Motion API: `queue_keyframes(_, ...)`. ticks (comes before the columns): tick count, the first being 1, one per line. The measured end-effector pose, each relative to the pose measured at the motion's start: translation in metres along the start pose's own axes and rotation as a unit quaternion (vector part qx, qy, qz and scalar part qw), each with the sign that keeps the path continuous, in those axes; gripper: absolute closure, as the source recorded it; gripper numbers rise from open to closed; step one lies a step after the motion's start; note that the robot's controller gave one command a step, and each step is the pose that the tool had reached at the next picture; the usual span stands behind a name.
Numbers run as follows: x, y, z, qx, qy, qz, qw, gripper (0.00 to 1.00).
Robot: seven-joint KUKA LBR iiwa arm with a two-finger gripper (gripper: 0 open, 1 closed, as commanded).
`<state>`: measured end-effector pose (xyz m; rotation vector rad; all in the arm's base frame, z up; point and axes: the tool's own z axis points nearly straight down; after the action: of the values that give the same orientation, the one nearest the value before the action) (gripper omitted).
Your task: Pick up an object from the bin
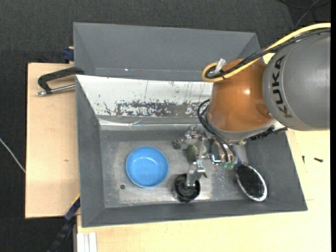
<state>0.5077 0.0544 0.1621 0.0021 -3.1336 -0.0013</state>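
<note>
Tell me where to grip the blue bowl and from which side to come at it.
Grip the blue bowl by its rim, probably coming straight down from above. It sits upright, mouth up, on the bin floor, so the thin wall can be pinched across. The view's left rim looks best: bare floor lies there, while a black round thing sits close at its lower right.

Big rounded grey arm link (307, 83) at three o'clock, black KUKA lettering (277, 85) down its side. There's a glossy orange cover (239, 101) bulging off it, a yellow cable (294, 37) looping away toward one o'clock, and a thin silvery gripper (195, 172) with fine wires at its seven o'clock.
</note>
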Motion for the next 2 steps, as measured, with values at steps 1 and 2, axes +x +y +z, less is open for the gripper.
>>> queue_keyframes(1, -0.0050, -0.0410, 0.0868, -0.002, 0.0000, -0.099, 0.9951, 0.00)
queue_keyframes(2, -0.0024, -0.0416, 0.0848, -0.001, 0.0079, -0.100, 0.9950, 1.00)
